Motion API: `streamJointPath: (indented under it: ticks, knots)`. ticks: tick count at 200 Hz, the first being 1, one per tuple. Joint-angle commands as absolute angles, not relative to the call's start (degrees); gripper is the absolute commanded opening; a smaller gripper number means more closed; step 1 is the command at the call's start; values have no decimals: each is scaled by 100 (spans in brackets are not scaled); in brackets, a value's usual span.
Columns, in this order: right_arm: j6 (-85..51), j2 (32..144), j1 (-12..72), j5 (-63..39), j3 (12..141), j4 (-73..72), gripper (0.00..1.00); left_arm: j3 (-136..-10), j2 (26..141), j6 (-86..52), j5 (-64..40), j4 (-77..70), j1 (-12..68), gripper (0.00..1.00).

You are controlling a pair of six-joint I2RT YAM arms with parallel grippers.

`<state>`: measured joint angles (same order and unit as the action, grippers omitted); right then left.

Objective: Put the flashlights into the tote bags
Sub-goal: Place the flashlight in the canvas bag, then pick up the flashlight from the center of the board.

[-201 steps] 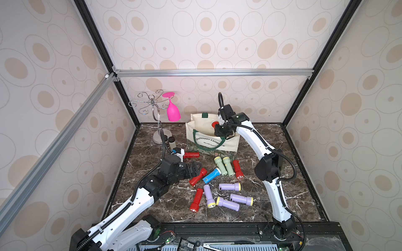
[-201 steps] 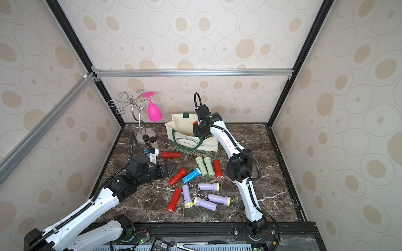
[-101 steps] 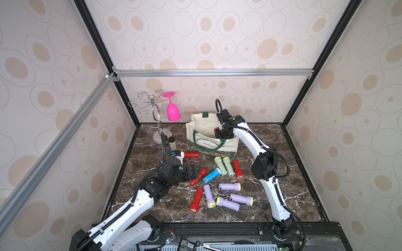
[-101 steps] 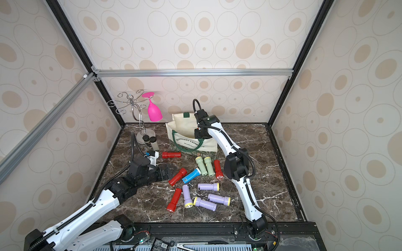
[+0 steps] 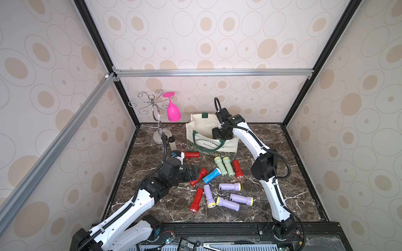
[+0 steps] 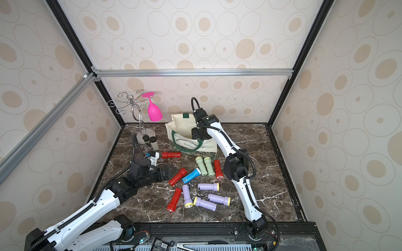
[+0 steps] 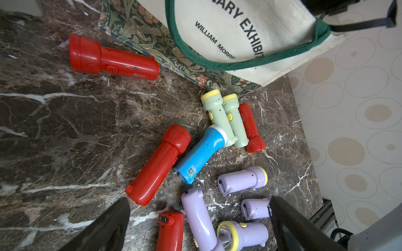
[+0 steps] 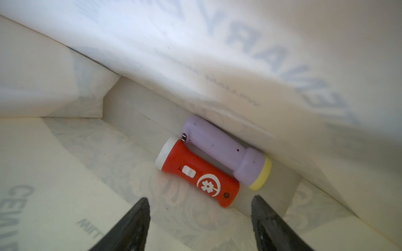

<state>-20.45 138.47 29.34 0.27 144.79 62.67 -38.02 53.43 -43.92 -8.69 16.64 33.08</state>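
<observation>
- At the back-left corner of the tabletop stands a wire stand (image 5: 155, 113) with a pink glass (image 5: 173, 112) hanging upside down from it. Two dark-capped jars (image 6: 150, 140) stand just beside its foot.
- The left gripper (image 7: 199, 202) hovers low left of the middle of the tabletop, about halfway back, its jaws spread wide with nothing between them. Its tips are just beside a long red flashlight (image 5: 198, 176); from above it is hard to tell whether they touch it.
- A lone red flashlight (image 5: 191, 155) lies further back, near the bag's lower left corner.
- In the middle of the tabletop a blue flashlight (image 5: 212, 175) rests its white head against two pale green flashlights (image 5: 224, 166). These lie side by side, with a small red flashlight (image 5: 237, 169) on their right.
- Nearer the front edge lie four lilac flashlights (image 5: 229, 186) and a front red flashlight (image 5: 196, 199).
- The tote bag (image 5: 208, 143) stands upright at the middle of the back edge, mouth open, a green handle drooping down its front.
- The right gripper (image 8: 200, 217) reaches down into the bag's mouth, jaws parted and gripping nothing. On the bag's floor lie a white-headed red flashlight (image 8: 196, 175) and a yellow-ringed lilac flashlight (image 8: 226, 152), side by side and touching, against the bag's wall.
</observation>
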Motion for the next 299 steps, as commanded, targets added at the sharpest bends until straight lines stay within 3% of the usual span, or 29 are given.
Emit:
streamJointPath:
  ticks: [1,120,194,261,299]
  knots:
    - [-1960,13282,3037,180,14746,6373,77,-3731,5311,-4208,-824,1939,3255,100]
    - [-1698,11818,3801,206,14161,6360,79,-2719,5631,-4378,-1467,1817,3675,89]
    - [-1891,10230,4376,198,11488,5658,82,-2572,5781,-4770,-866,1935,4667,80]
    - [-2692,8262,4634,325,8585,4918,81,-3163,6467,-4449,-429,2015,4764,71]
    - [-2944,7376,4728,486,7677,4960,81,-3680,7010,-4014,-184,2368,4786,67]
